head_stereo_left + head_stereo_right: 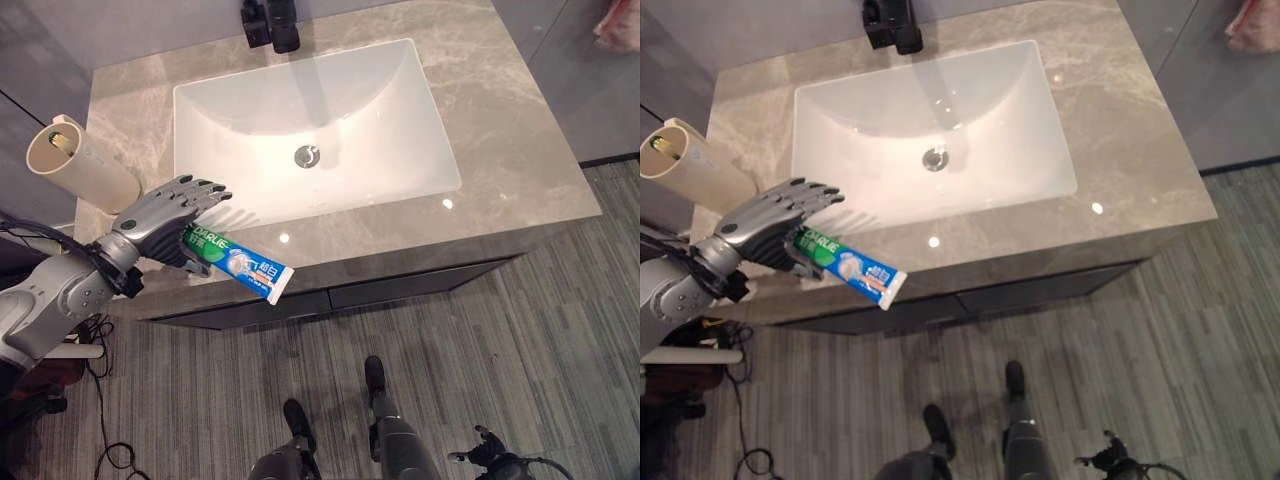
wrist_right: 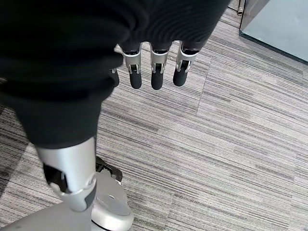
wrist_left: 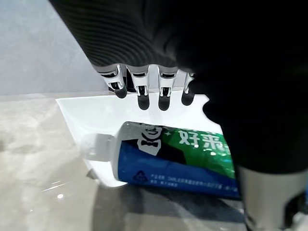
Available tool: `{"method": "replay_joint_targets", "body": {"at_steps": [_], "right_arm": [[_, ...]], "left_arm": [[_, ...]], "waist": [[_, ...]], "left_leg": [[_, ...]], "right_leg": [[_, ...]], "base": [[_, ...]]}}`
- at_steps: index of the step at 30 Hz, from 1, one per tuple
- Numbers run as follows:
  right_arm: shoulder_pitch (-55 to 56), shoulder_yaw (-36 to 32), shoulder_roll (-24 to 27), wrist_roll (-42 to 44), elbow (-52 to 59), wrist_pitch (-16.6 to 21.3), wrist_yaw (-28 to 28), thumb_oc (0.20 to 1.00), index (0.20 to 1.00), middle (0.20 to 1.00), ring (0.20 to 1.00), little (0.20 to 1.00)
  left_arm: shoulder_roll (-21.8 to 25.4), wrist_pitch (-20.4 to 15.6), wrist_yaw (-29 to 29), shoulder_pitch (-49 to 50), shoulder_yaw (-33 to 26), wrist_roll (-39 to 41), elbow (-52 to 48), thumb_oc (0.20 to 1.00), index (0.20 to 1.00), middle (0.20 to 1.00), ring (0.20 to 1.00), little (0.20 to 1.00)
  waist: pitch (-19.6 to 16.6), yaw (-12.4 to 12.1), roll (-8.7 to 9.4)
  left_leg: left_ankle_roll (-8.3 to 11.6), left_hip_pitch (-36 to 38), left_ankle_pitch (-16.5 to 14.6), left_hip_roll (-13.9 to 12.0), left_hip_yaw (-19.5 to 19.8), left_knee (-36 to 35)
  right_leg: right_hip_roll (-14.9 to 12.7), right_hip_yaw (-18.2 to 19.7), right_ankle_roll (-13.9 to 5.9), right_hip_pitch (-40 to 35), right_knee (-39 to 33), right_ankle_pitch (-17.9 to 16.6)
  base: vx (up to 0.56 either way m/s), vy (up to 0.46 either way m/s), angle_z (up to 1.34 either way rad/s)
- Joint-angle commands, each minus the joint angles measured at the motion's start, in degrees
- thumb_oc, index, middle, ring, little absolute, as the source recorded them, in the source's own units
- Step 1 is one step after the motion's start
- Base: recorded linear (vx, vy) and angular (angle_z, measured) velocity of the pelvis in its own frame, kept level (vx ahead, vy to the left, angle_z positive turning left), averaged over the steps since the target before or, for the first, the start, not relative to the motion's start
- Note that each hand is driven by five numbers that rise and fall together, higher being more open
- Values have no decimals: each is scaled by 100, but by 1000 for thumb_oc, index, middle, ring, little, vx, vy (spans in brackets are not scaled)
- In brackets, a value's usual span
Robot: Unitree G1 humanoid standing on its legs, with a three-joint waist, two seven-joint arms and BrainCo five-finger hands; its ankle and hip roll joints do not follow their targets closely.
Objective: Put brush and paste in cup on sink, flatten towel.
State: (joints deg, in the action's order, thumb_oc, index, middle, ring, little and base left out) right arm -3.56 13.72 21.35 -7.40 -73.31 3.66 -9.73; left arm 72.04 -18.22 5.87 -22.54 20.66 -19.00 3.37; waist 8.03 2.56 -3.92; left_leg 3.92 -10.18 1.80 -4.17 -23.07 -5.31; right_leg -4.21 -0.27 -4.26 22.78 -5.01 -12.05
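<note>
We see the left hand at the counter's front left corner, fingers nearly straight, still open over the toothpaste tube. The tube juts from under the palm out past the counter edge. A beige cup stands upright just behind the hand, something in its mouth. Basin and black faucet beyond. Right hand hangs over the floor, fingers relaxed, empty.

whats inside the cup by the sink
The cup stands upright at the counter's left edge, mouth toward the camera. Just inside its rim a toothbrush tip shows; the rest is hidden by the cup's wall. The paste lies under the open left robot hand, outside the cup.
</note>
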Motion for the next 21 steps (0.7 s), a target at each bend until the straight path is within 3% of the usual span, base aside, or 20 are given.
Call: {"method": "replay_joint_targets", "body": {"at_steps": [1,4,5,6,10,11,13,21], "right_arm": [[114,171,75,224,-59,-58,9,1000,1000,1000,1000,1000],[110,158,82,233,-61,-59,6,1000,1000,1000,1000,1000],[105,163,86,237,-58,-58,1,1000,1000,1000,1000,1000],[107,164,92,244,-39,-52,3,1000,1000,1000,1000,1000],[123,141,94,265,-39,-57,-13,1000,1000,1000,1000,1000],[119,141,96,267,-34,-52,-14,1000,1000,1000,1000,1000],[123,127,92,295,-42,-51,-13,1000,1000,1000,1000,1000],[113,111,90,353,-43,-27,-20,1000,1000,1000,1000,1000]], "left_arm": [[218,65,-22,-189,-12,136,177,1000,1000,1000,1000,1000],[227,73,-42,-254,41,140,182,900,900,900,900,900],[224,76,-43,-256,55,144,197,827,827,827,827,827],[206,77,-55,-290,99,151,222,605,605,605,605,605],[180,86,-71,-351,164,143,226,683,683,683,683,683],[179,88,-76,-334,159,134,230,608,608,608,608,608],[181,93,-95,-336,188,108,256,586,586,586,586,586],[207,91,-98,-375,278,-2,277,580,580,580,580,580]], "waist": [[-11,122,-123],[-13,121,-128],[-13,123,-131],[-19,124,-130],[-17,120,-128],[-20,120,-127],[-27,122,-122],[-33,121,-121]], "left_leg": [[418,-351,500,-614,780,31],[421,-363,501,-615,788,31],[422,-369,501,-612,786,31],[422,-377,503,-613,788,31],[417,-390,496,-614,796,31],[416,-388,496,-616,792,31],[416,-387,495,-629,785,31],[417,-397,493,-645,797,31]], "right_leg": [[-415,-2,-463,-115,1,-148],[-414,-8,-464,-106,1,-154],[-411,-10,-463,-103,1,-154],[-402,-4,-460,-97,1,-152],[-390,-5,-457,-81,1,-157],[-390,2,-457,-81,1,-159],[-387,7,-457,-76,1,-157],[-358,18,-446,-61,1,-146]], "base": [[3,-12,-3],[1,-5,-4],[7,-12,-6],[8,-18,-7],[3,-13,-7],[0,0,0],[0,0,0],[0,0,0]]}}
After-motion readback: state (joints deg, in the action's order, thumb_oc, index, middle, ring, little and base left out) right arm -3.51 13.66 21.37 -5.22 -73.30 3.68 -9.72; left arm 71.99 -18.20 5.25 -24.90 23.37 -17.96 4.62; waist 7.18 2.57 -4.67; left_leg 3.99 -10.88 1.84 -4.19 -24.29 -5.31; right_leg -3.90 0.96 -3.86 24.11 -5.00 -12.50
